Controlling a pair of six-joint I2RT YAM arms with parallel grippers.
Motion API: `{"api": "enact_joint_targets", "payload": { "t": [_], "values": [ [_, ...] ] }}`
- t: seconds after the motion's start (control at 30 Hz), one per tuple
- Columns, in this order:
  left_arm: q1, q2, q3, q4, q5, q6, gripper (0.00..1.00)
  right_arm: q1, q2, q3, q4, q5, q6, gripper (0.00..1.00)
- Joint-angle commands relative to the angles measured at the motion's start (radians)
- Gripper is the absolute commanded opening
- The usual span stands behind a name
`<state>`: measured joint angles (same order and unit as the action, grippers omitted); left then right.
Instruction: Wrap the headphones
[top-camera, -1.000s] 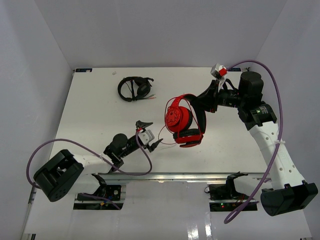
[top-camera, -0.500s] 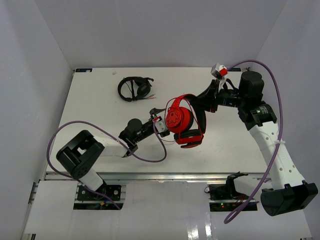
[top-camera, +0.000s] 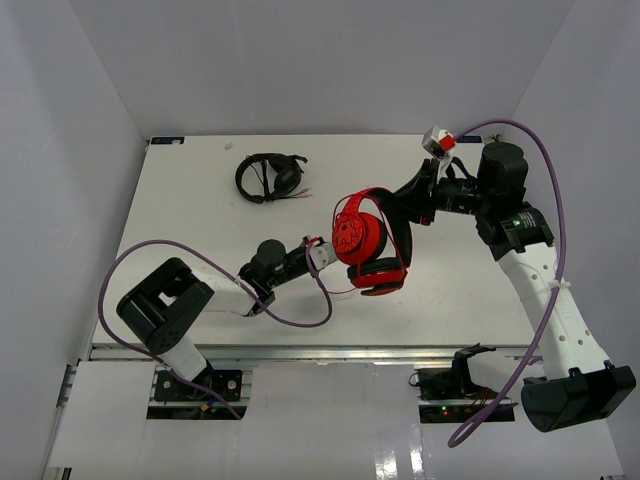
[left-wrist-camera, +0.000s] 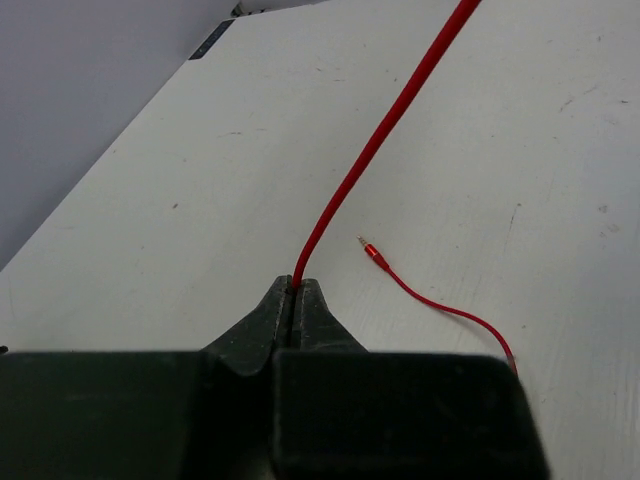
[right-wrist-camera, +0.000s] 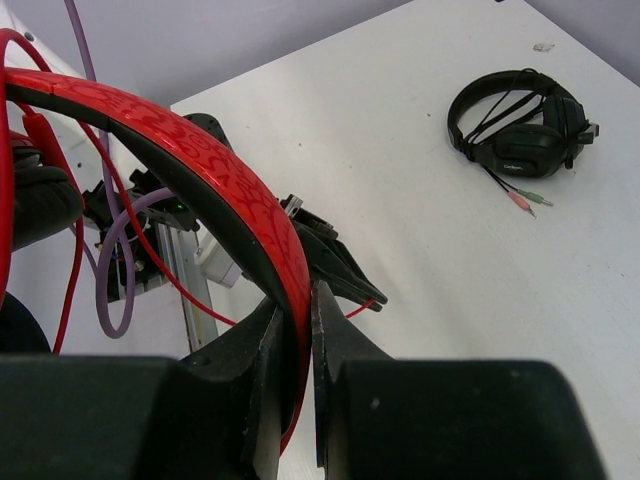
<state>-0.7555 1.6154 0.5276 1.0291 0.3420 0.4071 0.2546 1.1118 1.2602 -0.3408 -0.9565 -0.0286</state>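
The red headphones (top-camera: 365, 240) hang above the table, held up by their headband (right-wrist-camera: 215, 165), on which my right gripper (right-wrist-camera: 300, 305) is shut. One black ear pad (right-wrist-camera: 35, 200) shows at the left of the right wrist view. My left gripper (left-wrist-camera: 296, 287) is shut on the thin red cable (left-wrist-camera: 385, 145), which runs taut up and away from its tips. It sits just left of the ear cups (top-camera: 322, 243). The cable's plug end (left-wrist-camera: 369, 248) lies loose on the table beside the left fingers.
Smaller black headphones (top-camera: 268, 177) lie at the back left of the white table (top-camera: 190, 220), with their own cable ends beside them (right-wrist-camera: 530, 198). White walls close in the table on three sides. Purple arm cables loop near both bases.
My left arm reached in from the near left to the headphones and its open jaws closed on the red cable. The right arm and headphones stayed still.
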Motion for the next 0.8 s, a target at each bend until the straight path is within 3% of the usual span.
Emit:
{"api": "enact_joint_targets", "payload": {
  "t": [0.0,0.2,0.3,0.53,0.77],
  "values": [
    [0.002,-0.014,-0.035,0.012,0.064,-0.073,0.0,-0.008,-0.018,0.046,0.044,-0.005,0.05,0.08],
    [-0.027,-0.067,-0.1,-0.021,0.071,-0.18,0.0,-0.011,-0.012,0.057,0.014,0.157,0.07,0.08],
    [-0.084,-0.081,-0.127,-0.053,0.015,-0.206,0.0,-0.011,-0.001,0.067,0.01,0.276,0.117,0.08],
    [-0.197,-0.051,-0.107,-0.146,-0.081,-0.271,0.0,-0.015,0.023,0.077,0.015,0.378,0.19,0.08],
    [-0.303,-0.11,-0.104,-0.237,-0.162,-0.328,0.0,-0.02,0.029,0.086,0.007,0.725,0.254,0.08]
  ]
}}
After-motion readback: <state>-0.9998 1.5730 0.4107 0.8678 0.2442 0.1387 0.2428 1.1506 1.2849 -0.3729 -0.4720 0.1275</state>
